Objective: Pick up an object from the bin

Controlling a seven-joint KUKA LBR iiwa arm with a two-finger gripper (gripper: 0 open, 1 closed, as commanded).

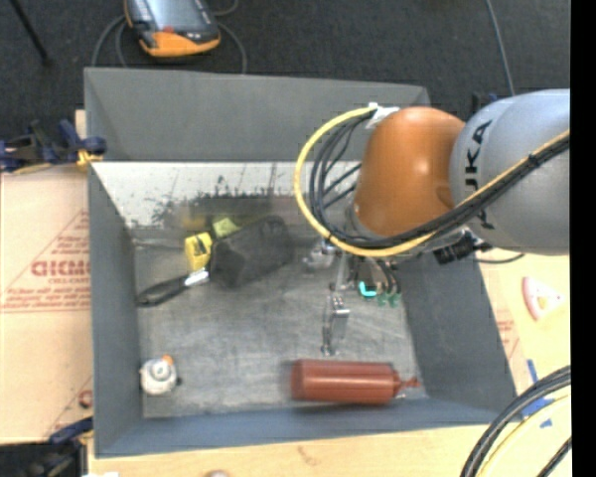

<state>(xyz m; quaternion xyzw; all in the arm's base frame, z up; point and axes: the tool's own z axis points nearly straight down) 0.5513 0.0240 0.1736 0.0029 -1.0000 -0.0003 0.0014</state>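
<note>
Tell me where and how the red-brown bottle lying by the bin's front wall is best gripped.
Grip the red-brown bottle at mid-body, probably from straight above, closing across its short width. It lies flat on its side along the front wall, narrow tip to the right; the wide body offers the steadier hold.

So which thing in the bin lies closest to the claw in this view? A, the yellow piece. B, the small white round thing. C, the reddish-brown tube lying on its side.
C: the reddish-brown tube lies on its side just below the tip of the claw in the camera view, closer to it than anything else there.
</note>
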